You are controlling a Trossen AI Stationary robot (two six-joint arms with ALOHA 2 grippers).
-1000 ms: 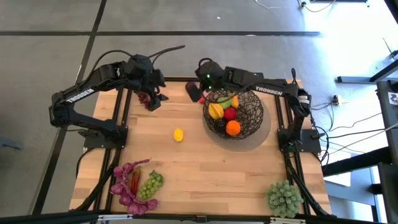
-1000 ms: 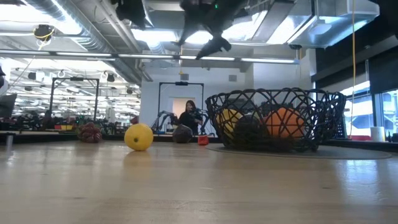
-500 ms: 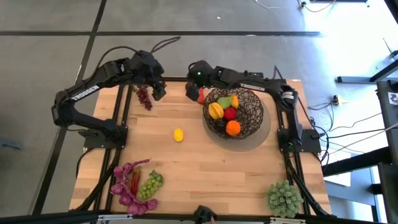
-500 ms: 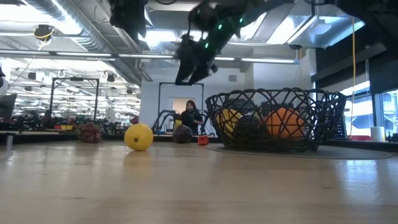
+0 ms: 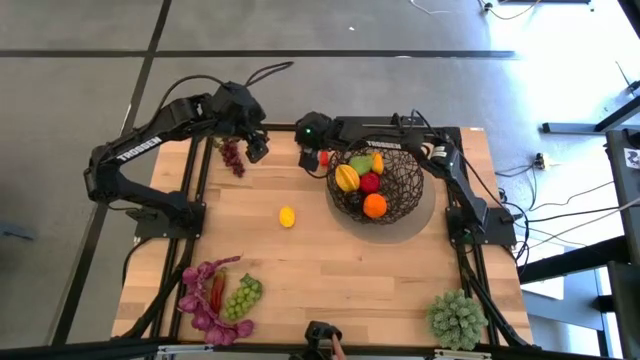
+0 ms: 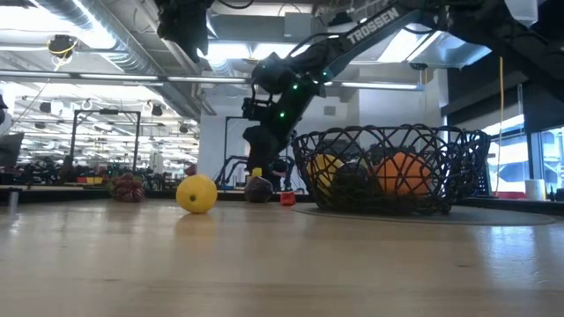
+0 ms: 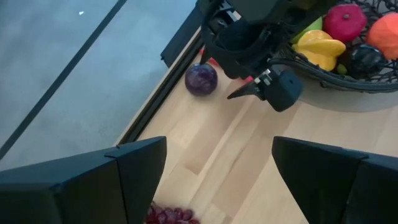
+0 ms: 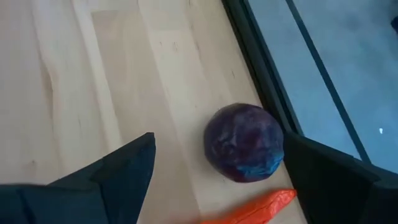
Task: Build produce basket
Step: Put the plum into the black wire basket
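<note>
The dark open-weave basket (image 5: 376,182) stands at the far right of the table and holds an orange, a red fruit and yellow fruits. A dark purple round fruit (image 8: 244,142) lies on the wood by the far edge, left of the basket, with a red chilli (image 8: 255,208) beside it. My right gripper (image 8: 219,140) is open and low over this fruit, one finger on either side, not touching it. My left gripper (image 5: 256,147) hovers open above the far left, just right of the purple grapes (image 5: 232,156). A lemon (image 5: 287,216) rests mid-table.
A string of purple onions, a red chilli and green grapes (image 5: 243,296) lie in a heap at the near left. A spiky pale green plant ball (image 5: 455,316) sits at the near right corner. The black table frame (image 8: 261,68) runs along the far edge, close behind the purple fruit.
My right gripper has come down from high above the table to just over the purple fruit at the far edge, shifting a little toward the left and rolling as it sank. My left gripper has edged toward the far edge, off the purple grapes, which now show beside it.
</note>
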